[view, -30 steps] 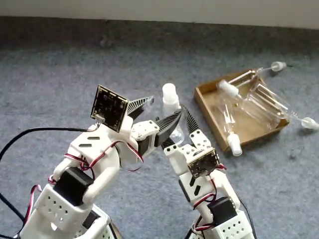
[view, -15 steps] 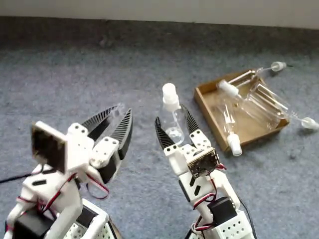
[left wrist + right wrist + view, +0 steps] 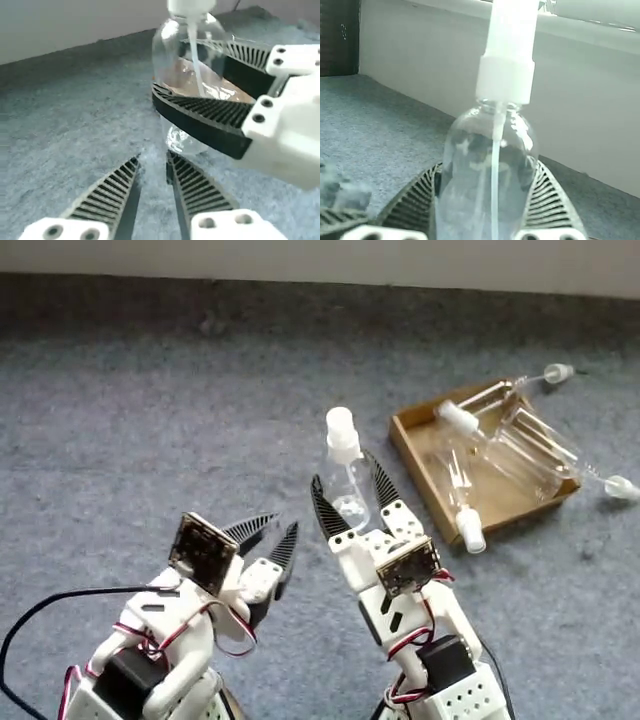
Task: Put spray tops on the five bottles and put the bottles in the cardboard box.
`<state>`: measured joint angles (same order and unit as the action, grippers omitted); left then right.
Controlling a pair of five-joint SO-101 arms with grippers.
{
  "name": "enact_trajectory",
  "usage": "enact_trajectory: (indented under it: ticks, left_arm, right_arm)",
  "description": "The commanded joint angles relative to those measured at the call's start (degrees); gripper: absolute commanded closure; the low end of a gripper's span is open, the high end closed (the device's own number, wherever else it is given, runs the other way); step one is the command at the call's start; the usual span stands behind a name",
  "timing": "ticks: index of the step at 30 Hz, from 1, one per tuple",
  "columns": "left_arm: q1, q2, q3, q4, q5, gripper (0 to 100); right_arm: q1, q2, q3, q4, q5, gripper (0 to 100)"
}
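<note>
**STATUS: RIGHT GRIPPER CLAMPED ON CAPPED BOTTLE; LEFT GRIPPER EMPTY**

1. Left gripper (image 3: pixel 283 523). Nearest the arm bases, well above the grey carpet (image 3: pixel 150 420). The two ribbed fingers stand slightly apart with nothing between them. In the left wrist view they point toward the base of the bottle and stay clear of it.

2. Right gripper (image 3: pixel 343 468). Just beyond the left gripper and to its right. The fingers (image 3: pixel 210 117) lie one on each side of the bottle (image 3: pixel 350 495) and press against its lower body. The gripper is closed on the bottle.

3. Bottle. Clear, upright, base clear of the carpet. A white spray top (image 3: pixel 341 430) is seated on the neck. The dip tube (image 3: pixel 495 165) runs down inside the body, as the right wrist view shows.

4. Cardboard box (image 3: pixel 410 445). Farther out and to the right of the held bottle, apart from it, flat on the carpet. Clear bottles (image 3: pixel 530 445) with white tops lie on their sides inside. Two tops overhang the far and right rims.

5. Background. The carpet ends at a dark strip, then a pale wall (image 3: pixel 300 255).
</note>
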<state>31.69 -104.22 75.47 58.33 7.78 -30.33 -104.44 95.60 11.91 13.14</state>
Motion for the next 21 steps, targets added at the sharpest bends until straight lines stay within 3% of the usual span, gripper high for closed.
enact_trajectory:
  ticks: [1,6,11,15,21]
  left_arm:
    - [6.73,-0.75,2.07,2.29,-4.13,97]
    - [9.27,-0.75,6.11,0.7,-4.13,97]
    - [9.19,-0.75,12.26,-11.43,-3.69,97]
    - [9.45,-0.75,16.66,-20.75,4.57,97]
    - [9.54,-0.75,19.91,-27.25,8.62,97]
  right_arm:
    - [0.13,-0.31,2.95,0.22,-0.26,94.3]
    - [0.04,-0.31,2.24,0.22,-1.32,94.3]
    - [-0.13,-0.31,-1.19,0.31,-5.63,94.3]
    - [-0.31,-0.31,-1.8,0.13,-5.89,94.3]
    - [-1.63,-0.31,-1.89,-0.22,-9.76,94.3]
